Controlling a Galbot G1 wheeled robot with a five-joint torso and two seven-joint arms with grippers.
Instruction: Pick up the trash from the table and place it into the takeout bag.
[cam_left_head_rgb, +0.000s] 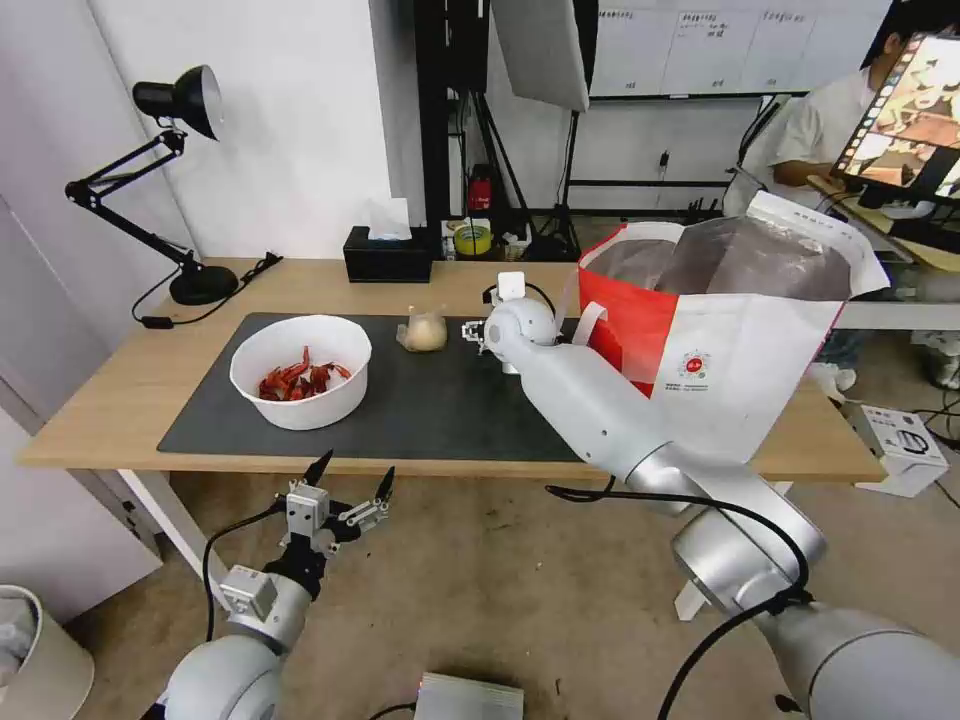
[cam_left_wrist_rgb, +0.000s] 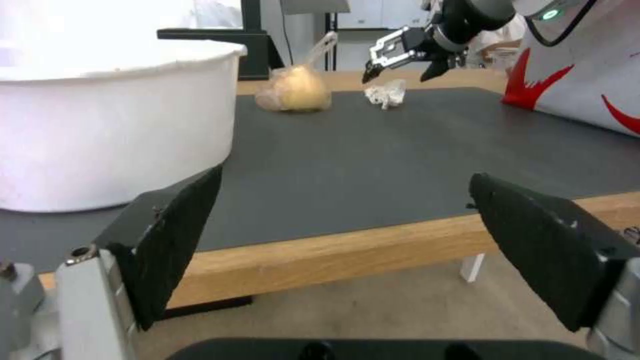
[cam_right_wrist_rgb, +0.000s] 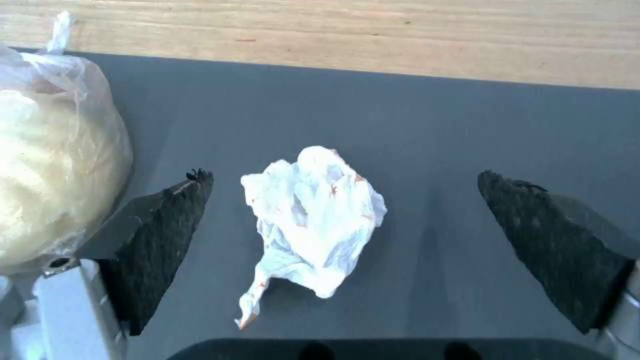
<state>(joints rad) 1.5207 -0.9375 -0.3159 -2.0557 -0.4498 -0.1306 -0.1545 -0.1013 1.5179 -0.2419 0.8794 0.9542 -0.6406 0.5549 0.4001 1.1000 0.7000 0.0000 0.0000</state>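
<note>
A crumpled white tissue lies on the dark mat of the table. My right gripper hangs open just above it, one finger on each side, not touching. The small clear bag of beige stuff sits right beside that gripper. The white bowl of red shells stands at the mat's left. The takeout bag stands open at the table's right end. My left gripper is open and holds nothing, below the table's front edge, in front of the bowl.
A black tissue box and a desk lamp stand along the back of the table. A white box lies on the floor at the right and a bin at the lower left.
</note>
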